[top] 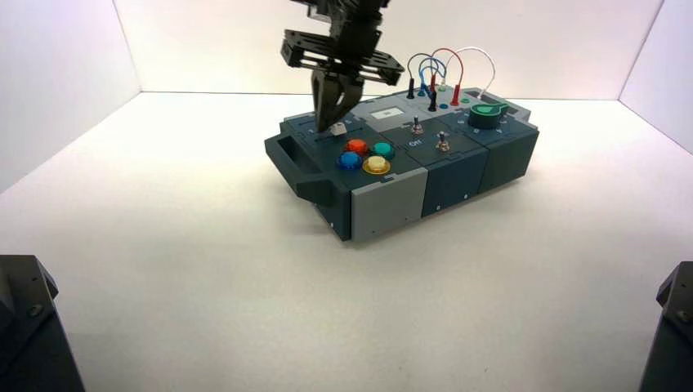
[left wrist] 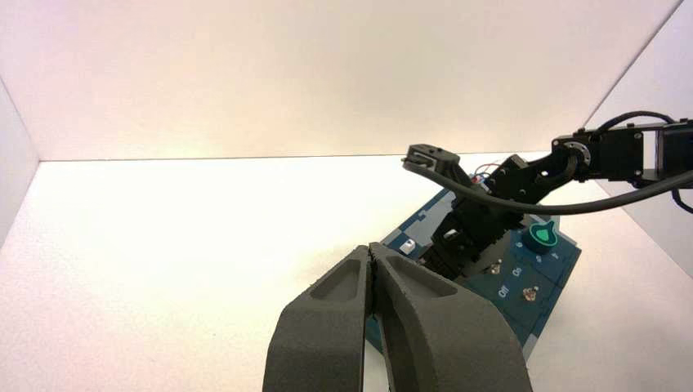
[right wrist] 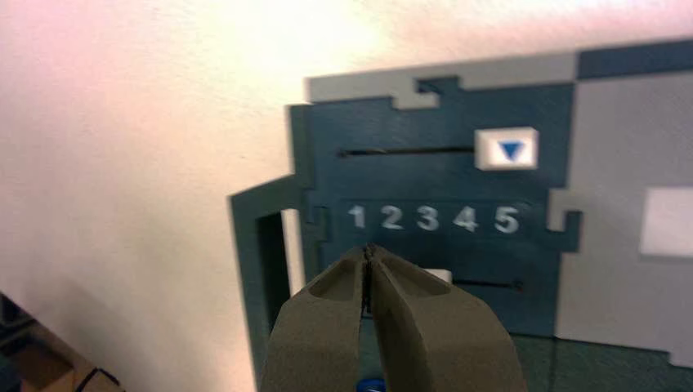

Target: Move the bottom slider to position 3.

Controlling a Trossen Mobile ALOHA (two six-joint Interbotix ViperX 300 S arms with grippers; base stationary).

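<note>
White and blocky, the bottom slider knob point(right wrist: 440, 275) sits on the dark teal panel point(right wrist: 351, 175) at the box's left end, partly hidden by your right pincer point(right wrist: 368, 251). That pincer is over the panel, its tips together; your left pincer point(left wrist: 369, 247) waits at the near left, also closed. The white printed 3 point(right wrist: 427, 218) shows, but the knob's exact setting can't be told. Push blindly and you could overshoot; come in too high and the tips may skate over the knob.
</note>
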